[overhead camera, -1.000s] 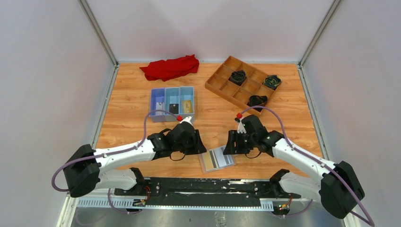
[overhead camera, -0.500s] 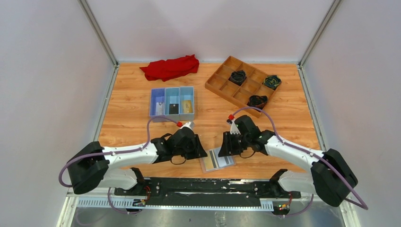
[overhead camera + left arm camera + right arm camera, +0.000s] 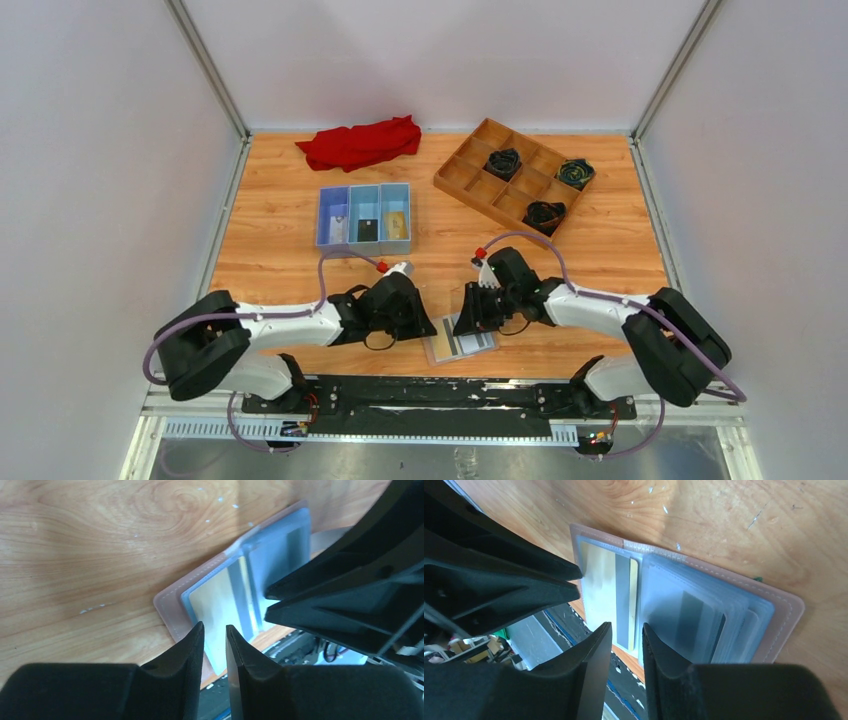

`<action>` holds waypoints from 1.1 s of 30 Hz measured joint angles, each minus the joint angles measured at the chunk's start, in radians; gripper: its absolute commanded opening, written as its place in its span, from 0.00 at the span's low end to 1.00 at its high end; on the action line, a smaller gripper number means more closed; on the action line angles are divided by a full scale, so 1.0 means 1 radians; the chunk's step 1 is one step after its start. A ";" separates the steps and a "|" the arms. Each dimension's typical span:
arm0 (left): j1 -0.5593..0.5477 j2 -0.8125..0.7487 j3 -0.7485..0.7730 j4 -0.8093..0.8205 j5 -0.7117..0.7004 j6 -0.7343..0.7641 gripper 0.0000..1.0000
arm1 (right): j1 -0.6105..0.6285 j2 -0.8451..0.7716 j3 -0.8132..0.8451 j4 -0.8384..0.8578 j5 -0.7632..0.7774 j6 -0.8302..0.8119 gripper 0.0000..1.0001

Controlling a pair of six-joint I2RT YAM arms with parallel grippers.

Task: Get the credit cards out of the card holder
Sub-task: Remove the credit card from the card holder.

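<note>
A crumpled red cloth (image 3: 360, 142) is seen at the far edge of the wooden table (image 3: 270, 215). Nearer, a blue three-compartment tray (image 3: 365, 247) is set left of centre, and a wooden grid tray (image 3: 468, 172) is placed askew to its right, with three dark coiled bundles (image 3: 503, 161) held in separate cells.

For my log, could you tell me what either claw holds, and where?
Nothing visibly: left claw and right claw hover narrowly parted over the card holder.
</note>
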 measured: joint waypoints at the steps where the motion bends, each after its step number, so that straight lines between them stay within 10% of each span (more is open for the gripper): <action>1: 0.000 0.012 -0.005 0.007 0.000 0.000 0.24 | 0.000 0.012 -0.002 0.012 0.000 0.005 0.32; 33: 0.001 0.174 0.009 0.148 0.039 -0.011 0.17 | -0.009 -0.062 -0.235 0.320 0.009 0.212 0.14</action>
